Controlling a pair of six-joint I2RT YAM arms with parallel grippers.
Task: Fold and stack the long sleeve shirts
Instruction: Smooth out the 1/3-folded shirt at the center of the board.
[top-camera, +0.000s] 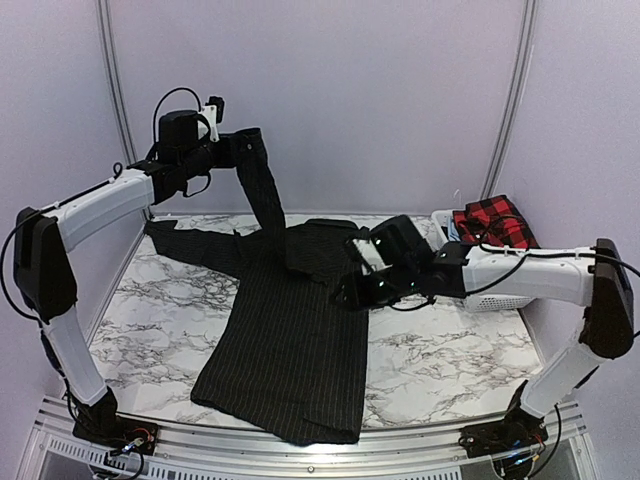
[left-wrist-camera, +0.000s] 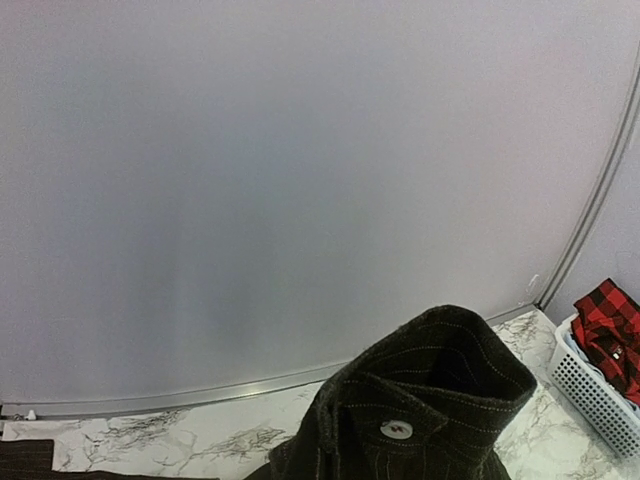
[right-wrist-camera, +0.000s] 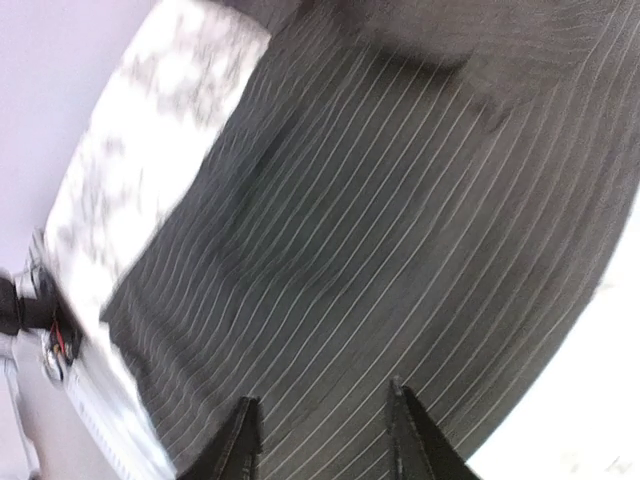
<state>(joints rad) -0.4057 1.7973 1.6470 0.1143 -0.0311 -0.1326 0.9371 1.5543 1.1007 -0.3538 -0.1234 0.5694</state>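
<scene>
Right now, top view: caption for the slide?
Left gripper holds the pinstriped shirt sleeve up; right gripper open over its body.

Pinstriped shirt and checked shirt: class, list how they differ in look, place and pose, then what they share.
The pinstriped shirt is black with pale lines; the checked shirt is red and black. The pinstriped shirt lies spread on the table, one sleeve raised; the checked shirt sits bunched in the basket. Both are cloth.

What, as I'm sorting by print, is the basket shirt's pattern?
The shirt is red-and-black checked, clearest in top external view.
</scene>
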